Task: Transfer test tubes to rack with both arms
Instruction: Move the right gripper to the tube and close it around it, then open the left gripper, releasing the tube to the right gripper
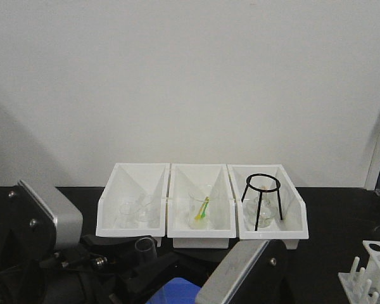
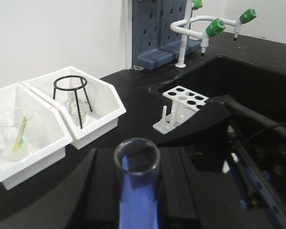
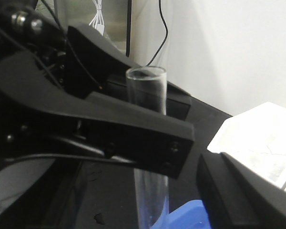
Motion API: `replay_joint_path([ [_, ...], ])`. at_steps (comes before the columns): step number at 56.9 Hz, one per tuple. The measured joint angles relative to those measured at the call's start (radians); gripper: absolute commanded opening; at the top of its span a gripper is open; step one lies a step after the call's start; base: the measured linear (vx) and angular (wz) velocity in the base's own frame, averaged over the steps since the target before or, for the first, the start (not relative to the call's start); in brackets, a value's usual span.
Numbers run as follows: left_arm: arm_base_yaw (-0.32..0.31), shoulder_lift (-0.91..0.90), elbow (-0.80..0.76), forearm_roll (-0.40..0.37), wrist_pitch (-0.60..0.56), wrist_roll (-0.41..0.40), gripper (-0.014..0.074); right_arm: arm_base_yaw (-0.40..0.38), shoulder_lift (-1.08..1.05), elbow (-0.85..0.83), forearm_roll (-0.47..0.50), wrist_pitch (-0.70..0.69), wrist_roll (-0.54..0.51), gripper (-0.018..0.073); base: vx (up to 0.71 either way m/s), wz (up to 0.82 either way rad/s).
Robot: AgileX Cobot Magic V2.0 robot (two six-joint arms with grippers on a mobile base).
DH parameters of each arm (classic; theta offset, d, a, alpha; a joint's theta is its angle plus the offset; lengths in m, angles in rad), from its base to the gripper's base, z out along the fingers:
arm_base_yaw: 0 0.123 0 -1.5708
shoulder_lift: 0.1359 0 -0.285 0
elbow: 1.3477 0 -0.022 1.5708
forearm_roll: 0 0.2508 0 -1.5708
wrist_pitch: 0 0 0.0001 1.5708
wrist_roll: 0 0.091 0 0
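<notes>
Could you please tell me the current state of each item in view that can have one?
Clear glass test tube: upright, gripped by the left pincer.
Left pincer: shut on the tube.
Right pincer: open.
Small white plastic test tube rack: upright, no tubes in it.
Black wire tripod: upright inside the right-hand white open-fronted bin.
Clear glass beaker: upright in the middle bin.
</notes>
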Motion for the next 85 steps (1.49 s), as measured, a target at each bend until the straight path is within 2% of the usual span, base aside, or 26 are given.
replay_joint_path([
  [10, -0.032, 0.001, 0.0, 0.0, -0.005, 0.0, -0.0021, 0.0, 0.0, 0.0, 0.0, 0.0, 0.001, 0.053, 0.0, 0.0],
  [11, -0.039, 0.001, 0.0, 0.0, -0.006, 0.0, -0.0021, 0.0, 0.0, 0.0, 0.0, 0.0, 0.001, 0.0491, 0.0, 0.0],
  [21, -0.039, 0.001, 0.0, 0.0, -0.007, 0.0, -0.0021, 0.0, 0.0, 0.0, 0.0, 0.0, 0.001, 0.0361, 0.0, 0.0],
  [35, -0.039, 0.001, 0.0, 0.0, -0.01, -0.005, -0.0021, 0.0, 0.0, 0.0, 0.0, 0.003, 0.001, 0.0103, 0.0, 0.0],
  [43, -0.039, 0.001, 0.0, 0.0, -0.01, -0.016, -0.0021, 0.0, 0.0, 0.0, 0.0, 0.003, 0.001, -0.0014, 0.0, 0.0],
  [57, -0.039, 0.001, 0.0, 0.0, -0.01, -0.023, 0.0, 0.0, 0.0, 0.0, 0.0, 0.003, 0.001, -0.0011, 0.0, 0.0],
  [64, -0.039, 0.001, 0.0, 0.0, -0.01, -0.023, 0.0079, 0.0, 0.0, 0.0, 0.0, 0.004, 0.001, -0.001, 0.0, 0.0],
  [78, -0.039, 0.001, 0.0, 0.0, -0.01, -0.023, 0.037, 0.0, 0.0, 0.0, 0.0, 0.004, 0.001, -0.0008, 0.0, 0.0],
  [85, -0.039, 0.001, 0.0, 0.0, -0.032, -0.024, 0.0449, 0.0, 0.0, 0.0, 0.0, 0.007, 0.001, -0.0008, 0.0, 0.0],
])
